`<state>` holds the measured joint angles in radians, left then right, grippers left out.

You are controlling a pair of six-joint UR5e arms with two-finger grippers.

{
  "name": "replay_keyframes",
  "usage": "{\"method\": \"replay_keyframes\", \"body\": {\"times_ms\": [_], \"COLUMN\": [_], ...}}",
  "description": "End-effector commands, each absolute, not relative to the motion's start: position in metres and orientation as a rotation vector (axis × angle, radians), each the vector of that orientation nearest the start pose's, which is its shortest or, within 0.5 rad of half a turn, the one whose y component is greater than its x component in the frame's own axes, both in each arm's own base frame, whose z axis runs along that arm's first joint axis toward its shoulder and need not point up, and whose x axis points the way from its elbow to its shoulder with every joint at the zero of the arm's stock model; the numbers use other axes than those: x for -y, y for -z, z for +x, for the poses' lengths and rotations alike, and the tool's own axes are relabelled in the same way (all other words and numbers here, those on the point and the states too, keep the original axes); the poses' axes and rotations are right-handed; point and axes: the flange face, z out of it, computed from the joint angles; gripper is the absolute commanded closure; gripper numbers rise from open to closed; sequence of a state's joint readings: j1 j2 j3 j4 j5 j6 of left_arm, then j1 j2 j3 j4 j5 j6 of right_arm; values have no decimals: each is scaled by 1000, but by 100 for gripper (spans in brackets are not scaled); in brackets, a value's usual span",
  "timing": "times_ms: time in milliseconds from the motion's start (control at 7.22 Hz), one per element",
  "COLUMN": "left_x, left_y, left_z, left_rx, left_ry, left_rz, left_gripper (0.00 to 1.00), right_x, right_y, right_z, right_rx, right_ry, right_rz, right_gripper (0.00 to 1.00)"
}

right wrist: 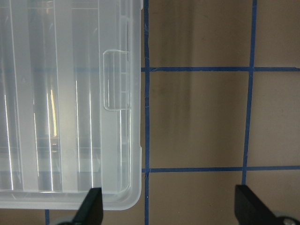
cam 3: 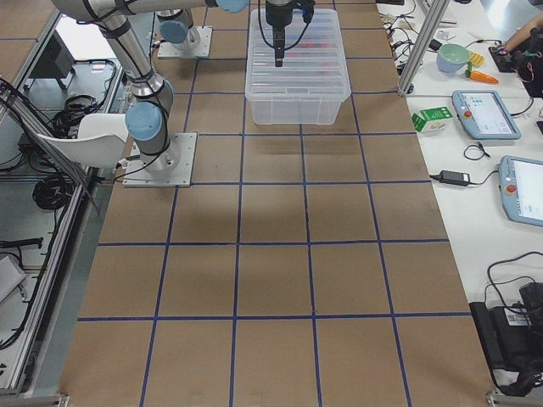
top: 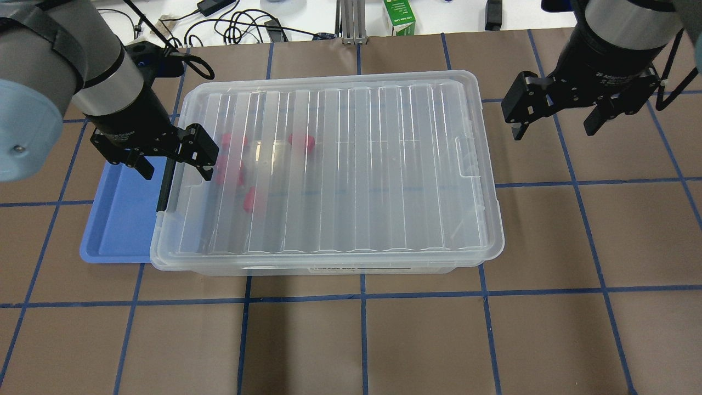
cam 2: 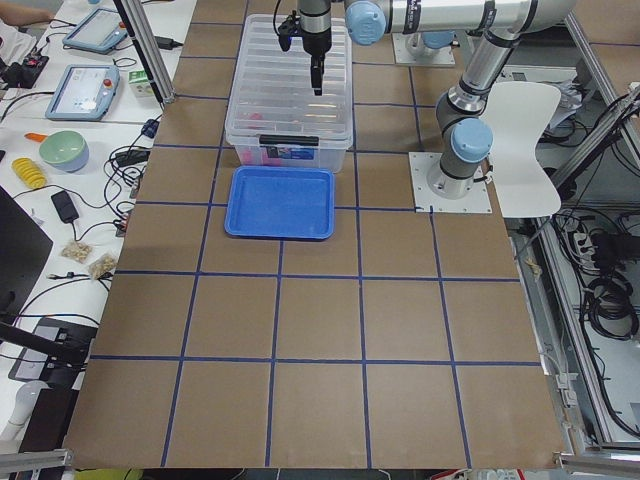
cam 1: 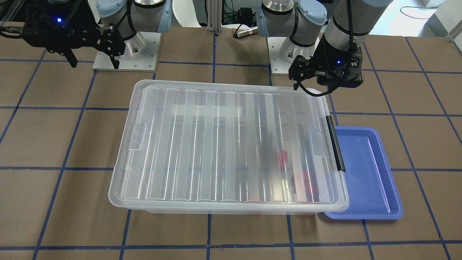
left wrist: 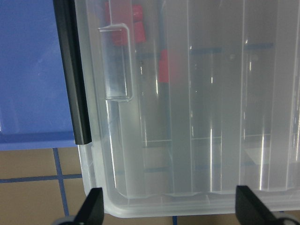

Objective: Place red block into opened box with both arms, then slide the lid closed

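- Since the ribbed clear plastic lid (top: 351, 164) covers the clear plastic box (top: 329, 269), red plastic blocks (top: 301, 141) sit inside, well below the spread left gripper (top: 176, 171).
- Right gripper (top: 555, 129), spread too, hangs beside the lid's end; looks done.

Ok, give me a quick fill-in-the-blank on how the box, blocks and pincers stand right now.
1. The red blocks lie inside the box, near its ___ clip.
2. The left pincer and the right pincer are both ___.
3. The lid lies over the box, and beside the clip end sits a ___ tray.

Missing words: black; open; blue.
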<state>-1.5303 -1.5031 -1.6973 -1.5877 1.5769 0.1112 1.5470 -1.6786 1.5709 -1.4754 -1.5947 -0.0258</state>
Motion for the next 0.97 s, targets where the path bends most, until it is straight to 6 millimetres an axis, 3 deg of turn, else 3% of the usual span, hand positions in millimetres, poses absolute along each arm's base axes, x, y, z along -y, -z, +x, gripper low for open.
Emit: {"method": "replay_keyframes", "body": {"times_ms": [0,831], "left_x": [460,457], "left_y": [-457,-451], "left_z": [-114,-114], "left_rx": [-3140,-3136], "left_ry": [-113,-152], "left_rz": [121,118], "left_gripper": [0,0], "right_x": [452,454], "right_y": [-529,-527], "right_z": [121,121], "right_rx": [-3157,-3159], "right_ry": [31,60], "right_rz": [-2,1], "right_gripper": [0,0]}}
